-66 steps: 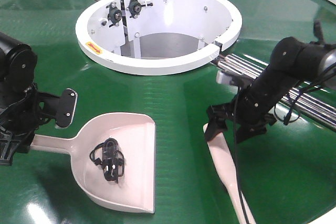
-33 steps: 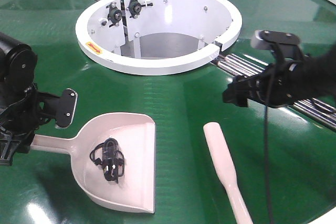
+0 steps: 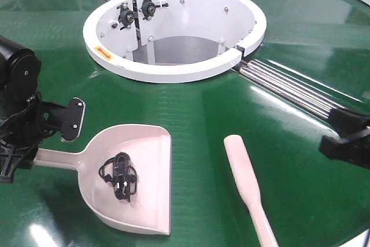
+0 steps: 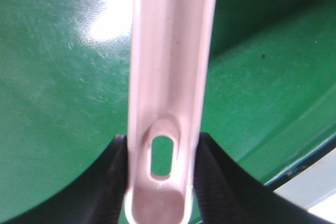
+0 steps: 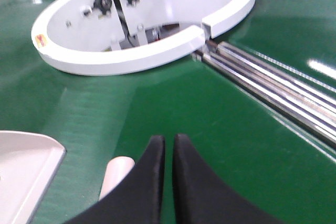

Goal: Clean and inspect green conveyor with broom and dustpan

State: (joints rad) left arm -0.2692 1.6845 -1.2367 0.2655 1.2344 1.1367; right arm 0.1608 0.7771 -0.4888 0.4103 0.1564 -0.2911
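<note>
The pale pink dustpan [image 3: 144,160] lies on the green conveyor [image 3: 202,108] at the front left, with a black tangled clump [image 3: 118,179] inside it. My left gripper [image 3: 11,163] is shut on the dustpan's handle [image 4: 168,77] near its hang hole, one finger on each side [image 4: 160,169]. The broom [image 3: 245,183] lies loose on the belt at the front right, bristles not showing. My right gripper [image 3: 338,146] is at the right edge, away from the broom. In the right wrist view it is shut and empty [image 5: 168,141], with the broom's rounded end [image 5: 116,174] to its left.
The white ring hub [image 3: 173,70] stands at the back centre, with an open well inside. Silver rollers [image 3: 289,88] run from it to the right, and also show in the right wrist view [image 5: 273,85]. A dustpan corner [image 5: 26,166] shows at the lower left.
My right gripper has let go of the broom, lifted, and pulled back to the right edge. The broom now lies free on the belt. The left arm and dustpan have not moved.
</note>
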